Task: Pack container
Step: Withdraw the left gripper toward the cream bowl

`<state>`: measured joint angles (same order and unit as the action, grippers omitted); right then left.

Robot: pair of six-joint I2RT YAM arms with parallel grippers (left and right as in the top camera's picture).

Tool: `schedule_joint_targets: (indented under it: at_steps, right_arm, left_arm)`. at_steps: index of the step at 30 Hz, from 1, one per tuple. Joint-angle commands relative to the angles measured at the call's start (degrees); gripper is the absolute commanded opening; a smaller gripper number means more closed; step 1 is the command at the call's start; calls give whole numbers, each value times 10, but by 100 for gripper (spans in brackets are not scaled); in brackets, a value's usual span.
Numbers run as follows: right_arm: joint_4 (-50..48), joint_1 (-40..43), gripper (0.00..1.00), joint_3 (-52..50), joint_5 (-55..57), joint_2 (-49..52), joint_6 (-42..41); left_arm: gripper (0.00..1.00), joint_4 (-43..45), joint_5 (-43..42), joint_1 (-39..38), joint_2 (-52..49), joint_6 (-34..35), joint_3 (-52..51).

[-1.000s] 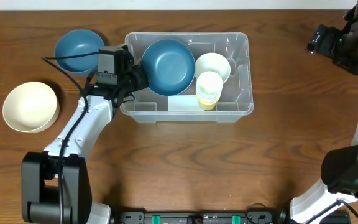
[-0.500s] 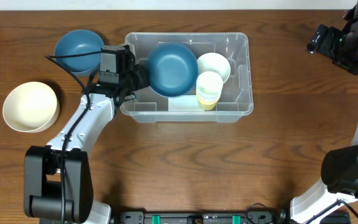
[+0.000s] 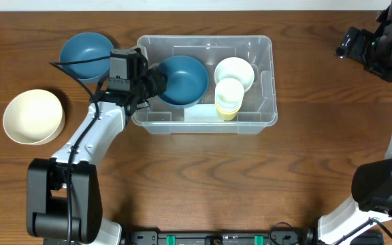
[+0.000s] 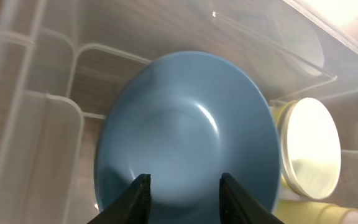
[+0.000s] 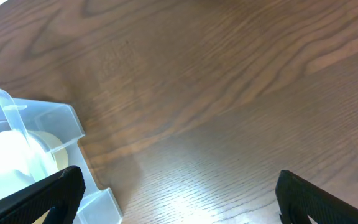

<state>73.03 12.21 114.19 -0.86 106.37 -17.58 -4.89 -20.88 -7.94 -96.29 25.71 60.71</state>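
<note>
**Listing container and surroundings**

Container (image 3: pixel 272 82): clear bin, upper centre of wooden table (image 3: pixel 203 177), pale label on near long side.
Contents: blue bowl (image 3: pixel 182 79) in left half, mouth up; white bowl (image 3: pixel 235 71) and stack of pale cups (image 3: pixel 229 99) in right half.
Left gripper (image 4: pixel 185 198): over container's left wall at blue bowl's edge, fingers (image 4: pixel 138 198) parted, nothing clamped.
Right gripper (image 5: pixel 179 202): far right, well apart from container, fingers spread wide, holding nothing.
Outside, left: second blue bowl (image 3: pixel 86 54); cream bowl (image 3: pixel 34 117).
</note>
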Motion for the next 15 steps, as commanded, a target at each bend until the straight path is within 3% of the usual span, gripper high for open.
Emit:
schedule_joint_targets:
  at_steps: [1, 10, 13, 15]
  right_arm:
    - [0, 2, 99, 7, 0, -11, -8]
    - [0, 2, 99, 7, 0, -11, -8]
    - [0, 2, 99, 7, 0, -11, -8]
    - [0, 2, 99, 7, 0, -11, -8]
  left_arm:
    - [37, 1, -12, 1, 14, 5, 7]
    - [42, -28, -4, 5, 154, -20, 7]
    - [43, -75, 55, 29, 221, -21, 7]
    - [49, -96, 96, 49, 243, -21, 7]
